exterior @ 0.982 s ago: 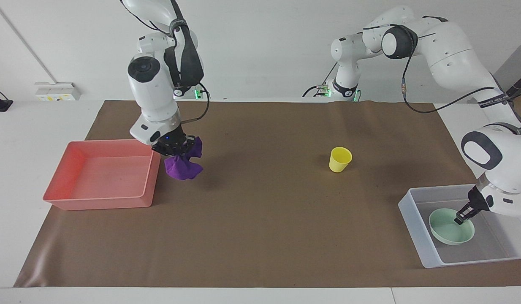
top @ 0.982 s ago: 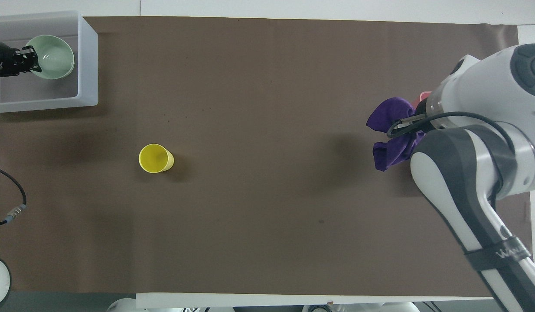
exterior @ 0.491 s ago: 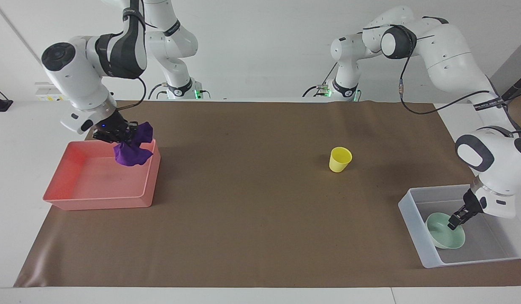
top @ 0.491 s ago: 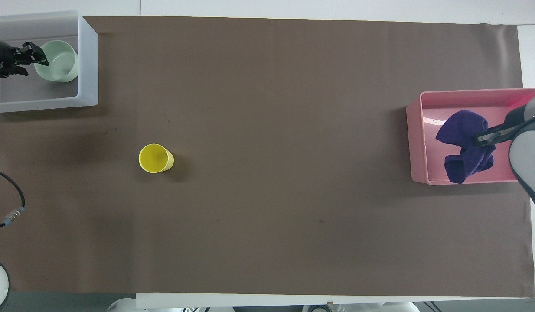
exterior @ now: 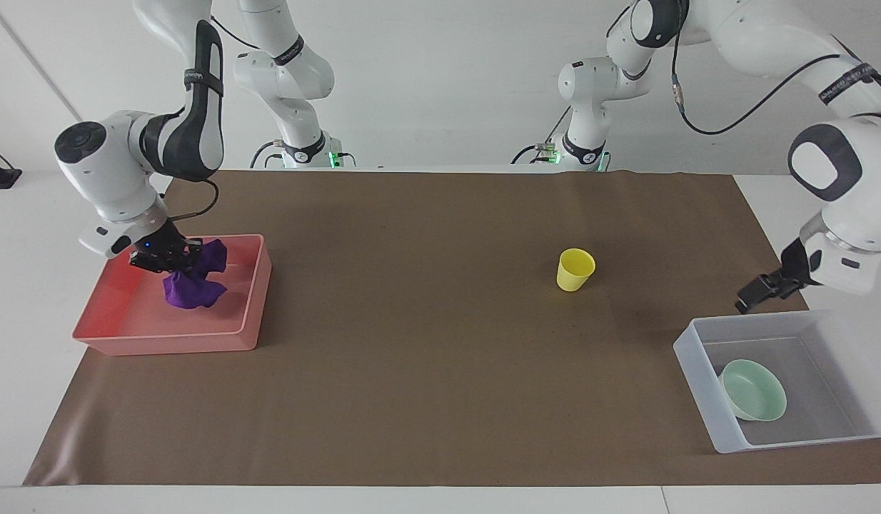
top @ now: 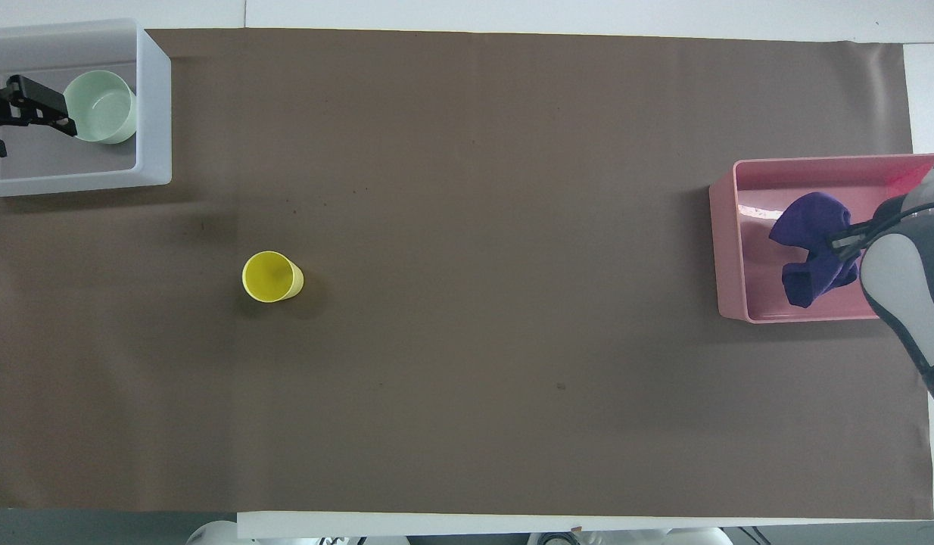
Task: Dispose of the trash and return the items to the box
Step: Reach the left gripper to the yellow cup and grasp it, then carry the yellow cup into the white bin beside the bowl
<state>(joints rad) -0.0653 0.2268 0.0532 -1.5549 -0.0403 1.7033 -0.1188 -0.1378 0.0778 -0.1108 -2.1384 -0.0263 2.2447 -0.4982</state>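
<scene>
Standing by the table: in the facing view the right end effector (exterior: 170,258) is down inside the pink tray (exterior: 249,314) at the right arm's end of the table, fingers pinched shut on the purple rag (exterior: 192,284). The rag looks like it's touching the tray floor, so I'd guess it's about to be let go there as trash. The left end effector (exterior: 756,294) hangs above the near edge of the box (exterior: 697,371), holding nothing; it's fully open. The green bowl (exterior: 753,389) sits in the box, tipped against the wall. The yellow cup (exterior: 575,270) stands upright on the mat, nearer the left arm's end, untouched.

From overhead: rag (top: 814,246) inside the tray (top: 720,250), the right end effector mostly hidden under its own arm. Left end effector (top: 24,110) just beside the bowl (top: 100,106) in the box (top: 155,106); cup (top: 270,277) alone.

Versus half a second ago: the rag dropped lower into the tray, and the left end effector lifted up off the bowl.
</scene>
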